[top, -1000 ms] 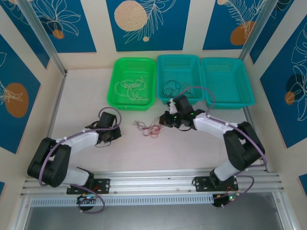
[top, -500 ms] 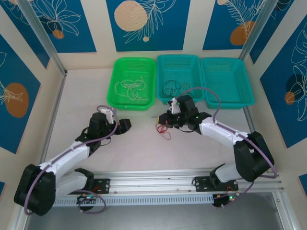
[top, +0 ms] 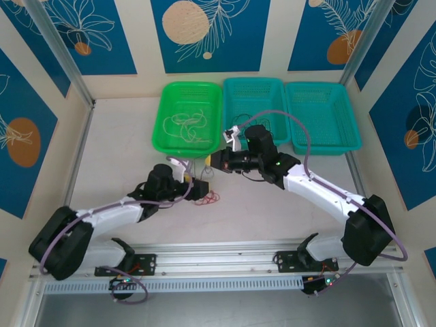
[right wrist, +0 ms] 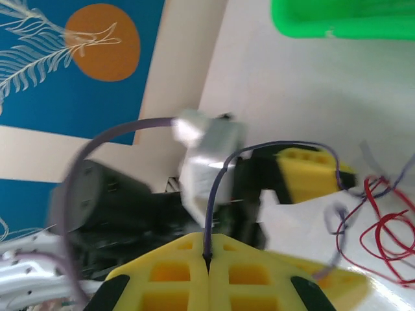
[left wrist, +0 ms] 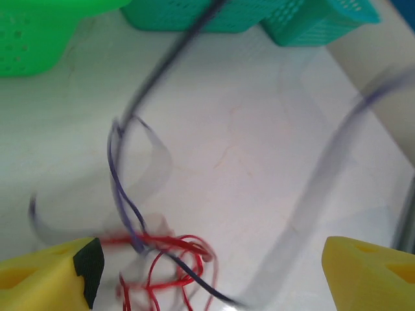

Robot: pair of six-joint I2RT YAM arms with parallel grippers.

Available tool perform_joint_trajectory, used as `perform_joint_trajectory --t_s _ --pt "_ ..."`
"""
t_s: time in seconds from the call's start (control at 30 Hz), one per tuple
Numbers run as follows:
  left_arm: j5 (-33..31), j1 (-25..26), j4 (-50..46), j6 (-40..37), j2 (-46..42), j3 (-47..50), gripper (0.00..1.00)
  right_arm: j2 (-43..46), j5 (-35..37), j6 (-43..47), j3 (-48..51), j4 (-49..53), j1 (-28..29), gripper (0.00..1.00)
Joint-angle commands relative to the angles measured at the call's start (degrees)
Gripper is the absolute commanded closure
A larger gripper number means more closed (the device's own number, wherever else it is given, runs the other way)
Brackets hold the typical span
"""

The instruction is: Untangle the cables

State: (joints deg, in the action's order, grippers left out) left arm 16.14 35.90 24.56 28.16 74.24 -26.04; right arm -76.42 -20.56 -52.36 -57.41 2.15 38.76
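Right gripper [right wrist: 207,258]: yellow fingers pressed together on a thin dark purple cable [right wrist: 279,144], which arcs from the pinch toward a small tangle of thin red cables [right wrist: 382,233] on the table. The grip is judged to serve lifting this strand clear of the red ones. Left gripper [left wrist: 211,265]: jaws spread wide, holding nothing, one finger either side of the red tangle, well above the table. Cream-white curly cables [top: 187,126] lie in the bright green plastic basket [top: 194,85], and black curly cables [top: 244,122] in the adjoining teal basket [top: 252,82]. A second teal basket [top: 320,86] stands beside it. Surface: pale smooth tabletop [top: 122,150], enclosed by blue panels printed with leaves and orange discs [top: 238,34].
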Motion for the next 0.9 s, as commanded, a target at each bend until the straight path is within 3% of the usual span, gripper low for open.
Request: perform_joint_trajectory --t_s 0.0,0.17,0.33,0.57,0.73,0.87 --pt "-4.04 0.35 4.81 0.94 4.65 -3.21 0.12 2.34 -0.54 -1.10 -3.44 0.49 1.89 1.00" --pt "-24.67 0.03 -13.97 8.24 9.87 -7.70 0.16 6.56 1.71 -2.11 -4.18 1.85 2.00 1.00" --pt "-30.30 -1.06 -14.30 12.69 9.56 -3.15 0.19 12.86 6.43 -1.26 -5.56 5.60 -1.24 1.00" --pt "-31.21 -3.39 -15.30 12.78 3.89 1.11 0.18 16.76 7.05 -1.73 -5.70 4.53 -9.60 1.00" --pt "-25.93 -4.21 -10.16 7.31 -7.50 4.63 0.06 13.28 6.15 -0.06 -7.70 1.48 -13.55 1.00" --pt "-27.78 -4.65 -16.12 4.19 -17.66 4.41 0.04 9.94 5.29 0.99 -11.02 -2.18 -16.07 1.00"
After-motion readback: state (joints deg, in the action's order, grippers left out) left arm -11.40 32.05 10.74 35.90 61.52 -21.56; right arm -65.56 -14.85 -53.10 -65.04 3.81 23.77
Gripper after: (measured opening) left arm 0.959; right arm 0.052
